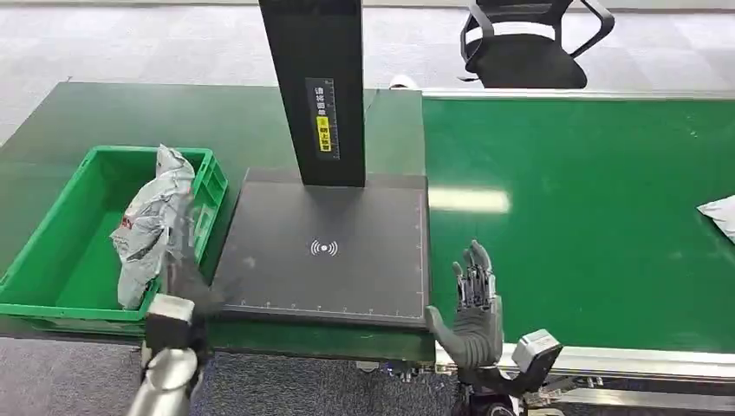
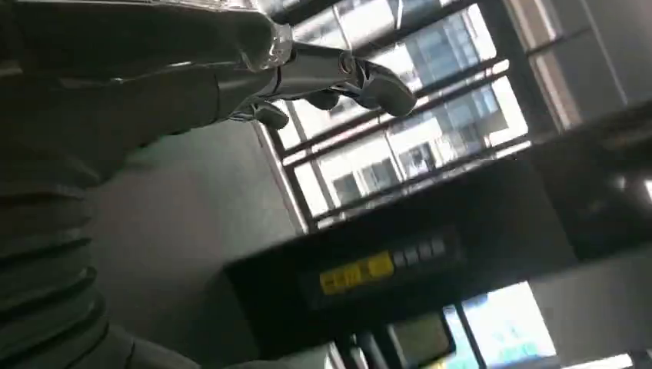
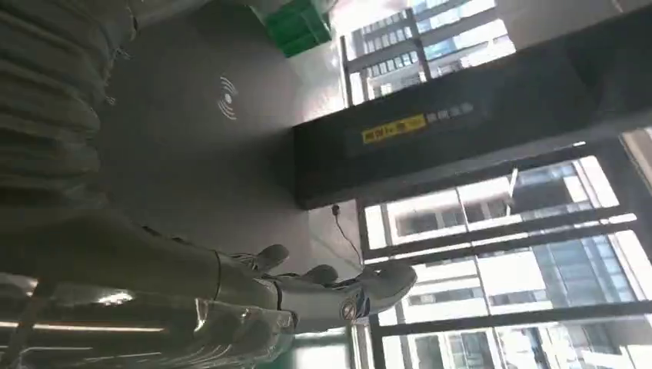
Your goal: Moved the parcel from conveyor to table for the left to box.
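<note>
A crumpled grey parcel (image 1: 152,224) stands on end inside the green crate (image 1: 65,234) at the table's left. My left hand (image 1: 186,276) is motion-blurred just right of it, by the crate's near right corner. In the left wrist view the left hand (image 2: 323,73) has its fingers stretched out with nothing in them. My right hand (image 1: 475,303) is raised with fingers apart at the conveyor's near edge, holding nothing; the right wrist view shows the right hand (image 3: 307,292) the same way. A second pale parcel (image 1: 719,217) lies on the conveyor belt (image 1: 572,217) at the far right.
A black scanner pad (image 1: 325,251) lies between crate and belt, with a tall black post (image 1: 316,87) rising from its back edge. A black office chair (image 1: 529,43) stands beyond the conveyor. The dark green table (image 1: 130,113) extends behind the crate.
</note>
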### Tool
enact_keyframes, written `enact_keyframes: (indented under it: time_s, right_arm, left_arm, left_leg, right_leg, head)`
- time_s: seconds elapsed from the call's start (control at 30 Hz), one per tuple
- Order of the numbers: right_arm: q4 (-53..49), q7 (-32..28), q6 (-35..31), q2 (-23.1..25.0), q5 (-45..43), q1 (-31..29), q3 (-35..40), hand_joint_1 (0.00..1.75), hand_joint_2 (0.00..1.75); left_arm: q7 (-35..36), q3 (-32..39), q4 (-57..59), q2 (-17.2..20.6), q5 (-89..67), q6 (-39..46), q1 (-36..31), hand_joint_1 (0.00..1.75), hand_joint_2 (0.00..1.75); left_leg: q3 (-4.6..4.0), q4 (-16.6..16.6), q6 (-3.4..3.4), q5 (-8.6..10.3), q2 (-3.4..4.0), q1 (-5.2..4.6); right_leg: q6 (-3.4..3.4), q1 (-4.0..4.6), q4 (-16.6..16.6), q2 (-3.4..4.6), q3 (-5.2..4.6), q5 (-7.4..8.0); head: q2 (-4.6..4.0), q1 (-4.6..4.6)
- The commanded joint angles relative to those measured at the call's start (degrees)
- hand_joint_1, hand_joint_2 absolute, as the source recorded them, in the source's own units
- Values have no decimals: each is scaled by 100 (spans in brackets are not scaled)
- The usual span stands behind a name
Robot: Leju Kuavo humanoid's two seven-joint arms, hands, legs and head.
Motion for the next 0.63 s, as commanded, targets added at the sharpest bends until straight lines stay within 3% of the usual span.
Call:
enact_keyframes:
  time_s: [0.03,0.3,0.63]
  right_arm:
    - [189,195,-350,-160,606,80,675,0,175]
    - [964,178,-212,-92,521,-171,748,0,175]
    - [1188,132,-78,-130,395,-376,738,0,175]
  left_arm:
    - [-104,-621,157,-894,672,-1303,1083,0,175]
    - [289,-663,30,-1075,-3,-1283,1435,0,175]
    - [347,-621,128,-1083,41,-1363,1550,0,175]
  left_leg:
    - [16,-8,2,-3,6,-1]
    - [28,-12,3,-5,5,8]
    - [24,-10,1,-4,-1,8]
  right_leg:
    - [-1,1,-8,-2,17,-2]
    - [-2,10,-19,-5,33,-2]
    - [-2,9,-13,-2,30,-1]
  head:
    - [0,0]
    - [0,0]
    - [0,0]
